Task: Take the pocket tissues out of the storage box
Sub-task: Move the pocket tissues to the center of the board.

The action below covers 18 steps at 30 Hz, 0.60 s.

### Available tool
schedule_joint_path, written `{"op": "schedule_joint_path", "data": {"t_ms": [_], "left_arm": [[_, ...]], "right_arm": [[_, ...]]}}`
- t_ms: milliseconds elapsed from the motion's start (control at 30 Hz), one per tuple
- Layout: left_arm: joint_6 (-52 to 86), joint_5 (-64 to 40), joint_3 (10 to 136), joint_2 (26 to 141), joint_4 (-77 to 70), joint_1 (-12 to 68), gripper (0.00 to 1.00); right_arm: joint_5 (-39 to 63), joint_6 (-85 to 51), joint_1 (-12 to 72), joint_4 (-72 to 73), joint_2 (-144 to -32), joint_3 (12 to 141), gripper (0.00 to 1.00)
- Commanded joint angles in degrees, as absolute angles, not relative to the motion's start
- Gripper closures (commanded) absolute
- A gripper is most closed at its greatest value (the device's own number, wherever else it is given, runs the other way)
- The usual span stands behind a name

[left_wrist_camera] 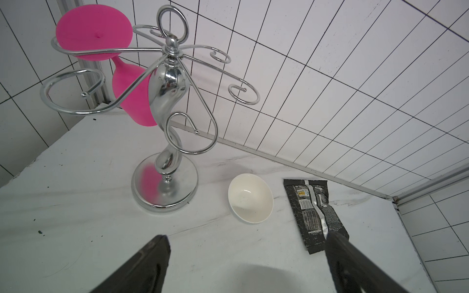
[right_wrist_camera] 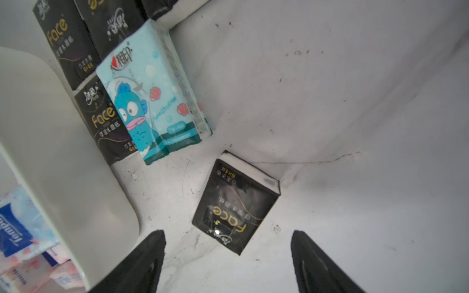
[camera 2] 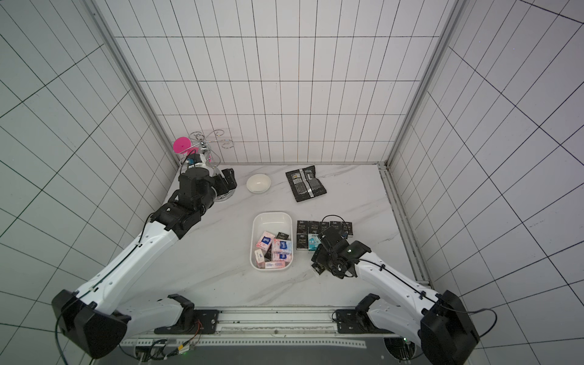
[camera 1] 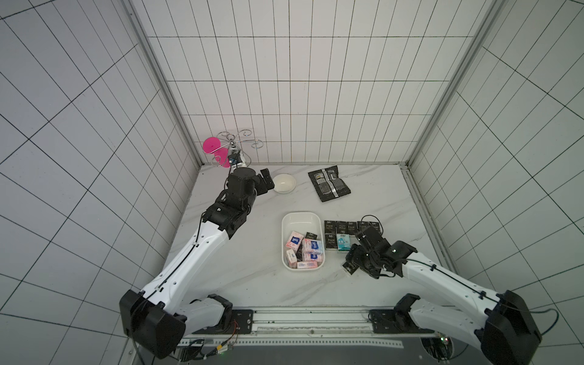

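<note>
The right fingers (right_wrist_camera: 149, 258) are found spread wide, with nothing gripped; a black "Face" tissue packet (right_wrist_camera: 234, 203) is seen flat on the white marble counter (right_wrist_camera: 355, 126) between them. The left fingers (left_wrist_camera: 142, 266) are likewise wide and empty. Pink-white tissue packets (camera 1: 305, 252) are noted inside the shallow white plastic storage box (camera 1: 301, 218).

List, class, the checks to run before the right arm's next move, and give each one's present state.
1. Right gripper open: ok.
2. Nothing held; black packet lies on the table: ok.
3. Storage box emptied: not ok; pocket tissues lie inside.
4. Left gripper open, away from the box, by the bowl: ok.
5. Which of them lies free to grasp: cannot tell.
</note>
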State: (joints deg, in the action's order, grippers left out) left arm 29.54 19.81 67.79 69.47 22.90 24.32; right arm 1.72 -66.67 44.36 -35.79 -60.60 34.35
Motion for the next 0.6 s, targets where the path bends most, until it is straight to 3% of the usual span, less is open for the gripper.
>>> {"op": "schedule_joint_path", "data": {"t_ms": [0,567], "left_arm": [[29.97,19.23,66.65,68.13,21.62,24.13,0.01],[31.26,18.77,63.29,65.05,19.77,23.21,0.01]], "right_arm": [[-0.72,-76.54,46.62,-32.86,-60.23,32.14,0.18],[-2.66,-79.51,48.60,-30.50,-71.12,33.77,0.19]]}}
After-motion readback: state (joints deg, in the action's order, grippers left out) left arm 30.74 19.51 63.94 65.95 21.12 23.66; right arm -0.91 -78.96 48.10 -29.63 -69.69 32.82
